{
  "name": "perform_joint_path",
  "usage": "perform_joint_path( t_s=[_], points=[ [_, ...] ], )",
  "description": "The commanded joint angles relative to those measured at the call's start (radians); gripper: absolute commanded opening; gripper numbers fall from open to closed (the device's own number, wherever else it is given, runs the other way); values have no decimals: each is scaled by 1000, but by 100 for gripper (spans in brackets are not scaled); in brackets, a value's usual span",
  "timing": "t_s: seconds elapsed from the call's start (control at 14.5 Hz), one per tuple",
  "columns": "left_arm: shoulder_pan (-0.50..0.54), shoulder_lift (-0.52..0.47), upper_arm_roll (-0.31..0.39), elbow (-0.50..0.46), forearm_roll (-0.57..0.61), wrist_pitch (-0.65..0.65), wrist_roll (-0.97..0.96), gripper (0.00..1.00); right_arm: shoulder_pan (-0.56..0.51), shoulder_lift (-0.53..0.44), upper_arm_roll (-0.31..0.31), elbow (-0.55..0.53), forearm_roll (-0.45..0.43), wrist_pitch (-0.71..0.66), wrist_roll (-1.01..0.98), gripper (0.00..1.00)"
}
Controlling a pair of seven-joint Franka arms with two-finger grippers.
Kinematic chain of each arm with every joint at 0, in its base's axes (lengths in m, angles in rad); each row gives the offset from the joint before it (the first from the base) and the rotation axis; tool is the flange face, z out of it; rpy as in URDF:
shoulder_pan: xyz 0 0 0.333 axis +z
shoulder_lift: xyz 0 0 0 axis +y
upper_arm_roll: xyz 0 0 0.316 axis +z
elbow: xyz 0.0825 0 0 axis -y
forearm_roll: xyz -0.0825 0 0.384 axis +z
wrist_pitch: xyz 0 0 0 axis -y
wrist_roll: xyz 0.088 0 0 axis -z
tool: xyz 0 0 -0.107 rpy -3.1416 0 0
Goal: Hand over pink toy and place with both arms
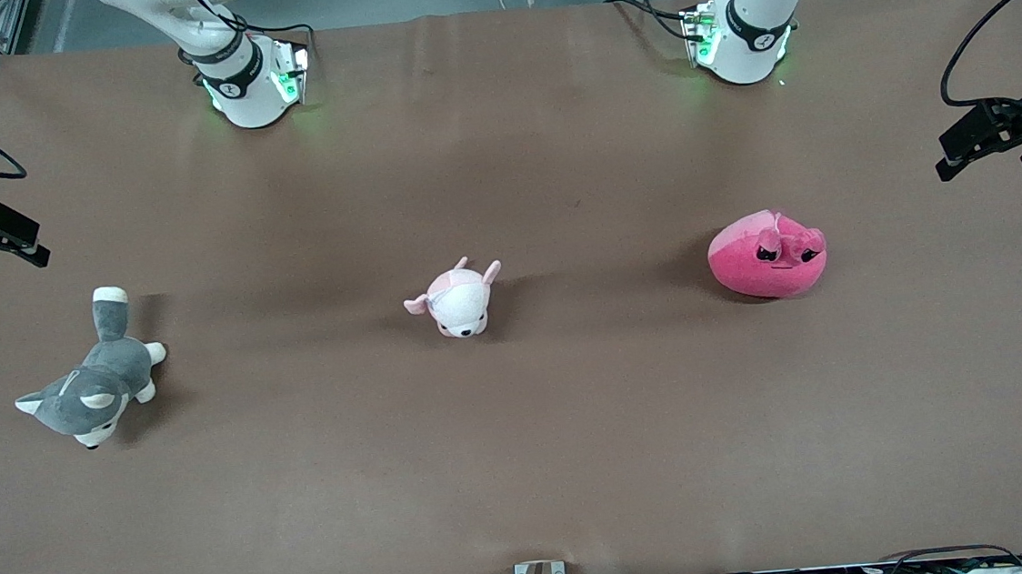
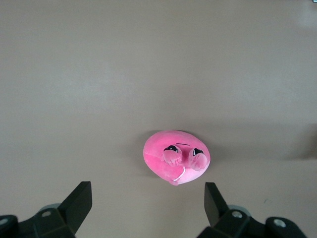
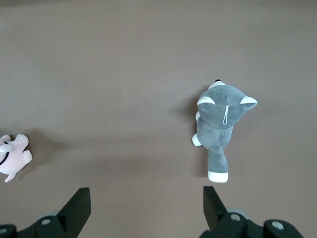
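Pink toy (image 1: 767, 255) lies on your counter (image 1: 577, 428) toward the left arm's end, below the left gripper (image 2: 148, 198), fingers spread. Your right gripper (image 3: 143, 201) waits, spread, above the husky (image 3: 220, 126).

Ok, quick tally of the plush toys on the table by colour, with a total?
Hot pink: 1, the pink toy
Pale pink and white: 1, the puppy plush
Grey and white: 1, the husky plush
Total: 3
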Motion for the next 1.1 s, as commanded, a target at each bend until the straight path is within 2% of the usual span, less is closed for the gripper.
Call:
perform_joint_path(
  t_s=[0.0,0.69,0.9,1.03],
  points=[
    [-3,-12,8,-1,-11,-13,17,100,4,-8,-2,-5,-16,-2,-6,100],
    [-7,10,3,2,-28,-16,-12,100,4,-8,-2,-5,-16,-1,-7,100],
    [-5,23,3,-7,-30,-89,-27,100,4,-8,-2,-5,-16,-1,-7,100],
    [-10,42,3,-36,-30,-93,-50,100,4,-8,-2,-5,-16,-1,-7,100]
  ],
)
